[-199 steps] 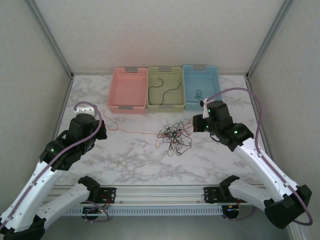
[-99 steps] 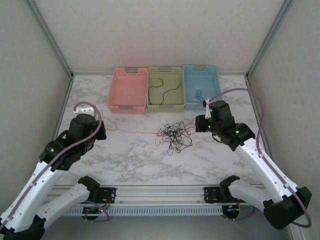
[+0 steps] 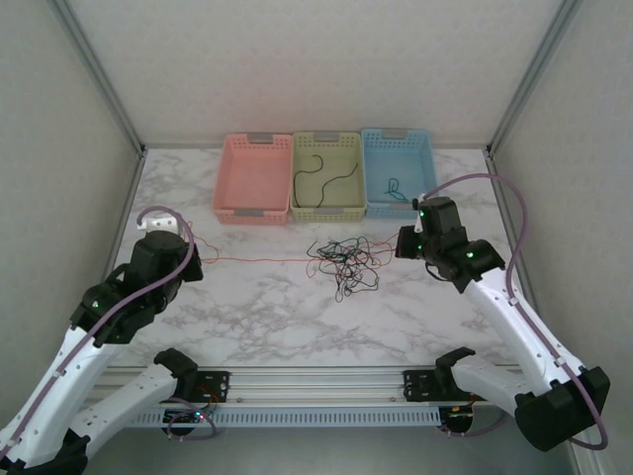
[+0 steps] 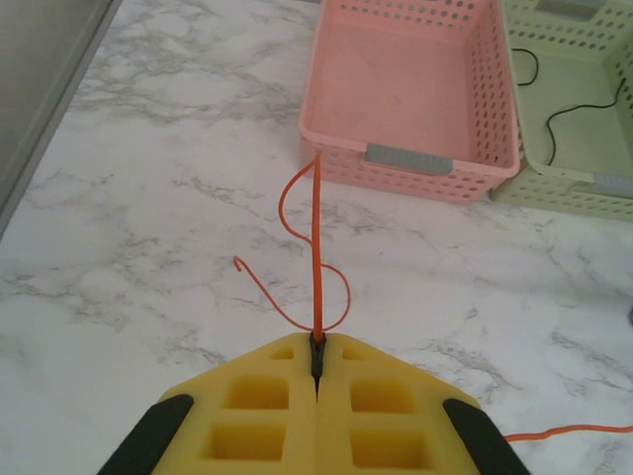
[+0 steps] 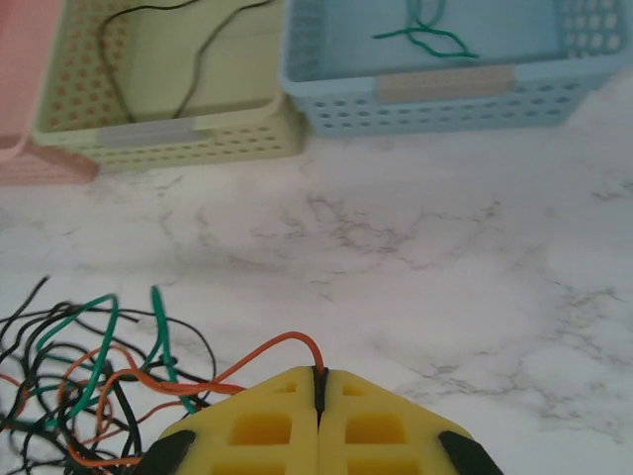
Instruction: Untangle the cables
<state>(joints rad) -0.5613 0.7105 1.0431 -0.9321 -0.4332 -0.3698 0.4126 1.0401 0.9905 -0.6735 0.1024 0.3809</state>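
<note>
From above we cannot make out either pair of fingertips, tucked under the wrists, and the orange line crossing the tabletop [image 3: 257, 307] is too thin to follow through the heap. Closer in, the left fingers [image 4: 297, 416], cut off by the lower edge, are pressed together on an orange cable [image 4: 316, 257] whose free end curls toward the pink basket [image 4: 485, 109]. The right fingers [image 5: 341, 391], likewise cropped, pinch an orange strand [image 5: 287, 336] that leads into the cables [image 3: 342, 261]. These lie knotted mid-tabletop in front of the yellow-green basket [image 3: 326, 210], and the heap runs off the left edge of the right wrist view. We cannot tell whether both pairs hold the same wire. A black cable [image 5: 198, 59] lies in the yellow-green basket, and a green cable [image 5: 425, 35] in the blue basket [image 3: 381, 206], its top cropped. Compared with a second ago, the arms have drawn farther apart, the line between them looks straighter, and the heap sits slightly nearer the baskets.
</note>
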